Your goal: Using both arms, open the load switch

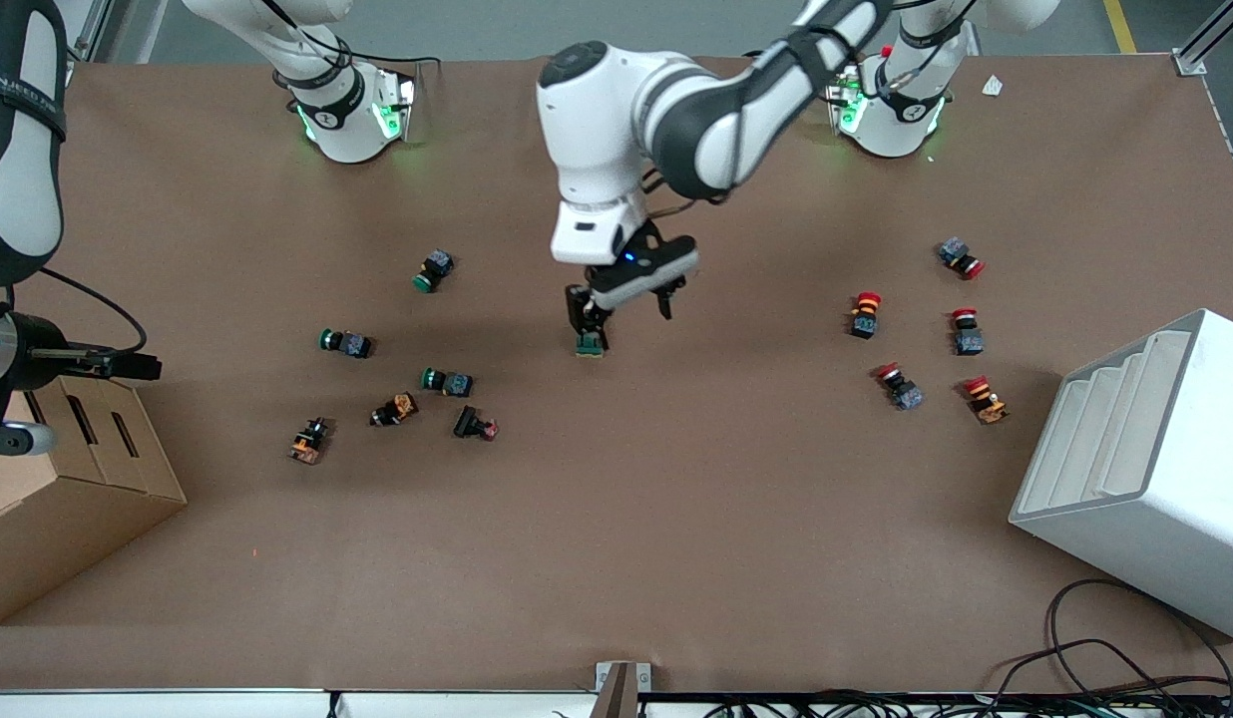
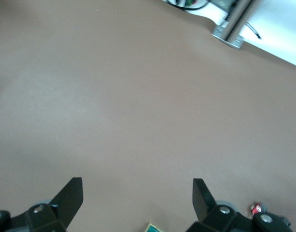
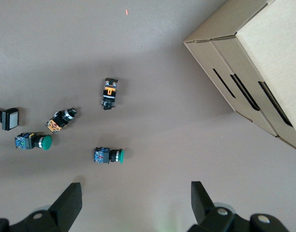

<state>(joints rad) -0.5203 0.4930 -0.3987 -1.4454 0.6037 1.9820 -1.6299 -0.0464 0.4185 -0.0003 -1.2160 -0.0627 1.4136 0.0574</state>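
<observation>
Two white arms. Left arm reaches to table centre; left gripper [image 1: 621, 317] is high over the load switch [image 1: 590, 344], fingers spread. Right gripper [image 3: 133, 205] hangs over the cardboard box [image 1: 73, 479] end, fingers spread, holding nothing. One white bin [image 1: 1145, 464]. 5 red-capped buttons [image 1: 864, 314], 3 green-capped buttons [image 1: 345, 343]. Right wrist and front views show the box slots; left wrist view shows just the switch corner [image 2: 153, 227].
</observation>
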